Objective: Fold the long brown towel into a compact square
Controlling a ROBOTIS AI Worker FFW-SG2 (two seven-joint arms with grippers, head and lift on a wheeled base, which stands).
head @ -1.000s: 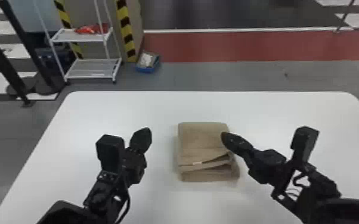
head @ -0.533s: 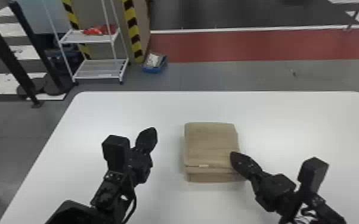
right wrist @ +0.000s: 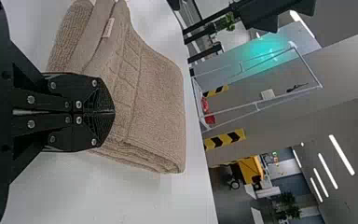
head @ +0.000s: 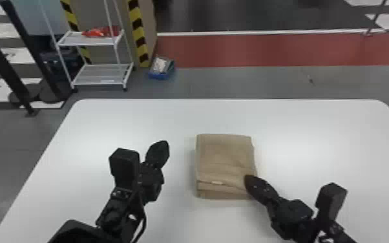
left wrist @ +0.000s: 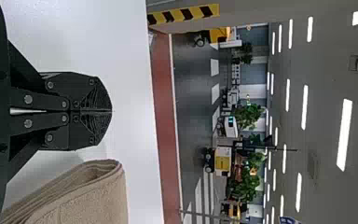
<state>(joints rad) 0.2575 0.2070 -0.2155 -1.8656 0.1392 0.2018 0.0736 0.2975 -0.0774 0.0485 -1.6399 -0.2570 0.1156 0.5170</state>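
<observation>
Since the folded brown terry towel (head: 225,155) already lies as a compact, layered block, the step in hand looks like the last tidying of the fold. It sits on the smooth white rounded-corner table (head: 316,135), ahead and to the left of the black two-fingered right gripper (head: 250,181), whose tips overlap its near right corner. That gripper's flat fingers are pressed together, with no cloth visible between them; whether they bear on the towel or hang just above it cannot be told. To the right of the matching black left gripper (head: 163,144), the towel lies apart from its fingers, which are also pressed together. Beside the right gripper's tips, the near edge shows stacked layers and a small pale fabric label (head: 216,183), the lower layer jutting slightly. The next move probably calls for a light, closed-finger push or pat to even that edge, then a clean lift away; dragging sideways could skew the upper layers.
</observation>
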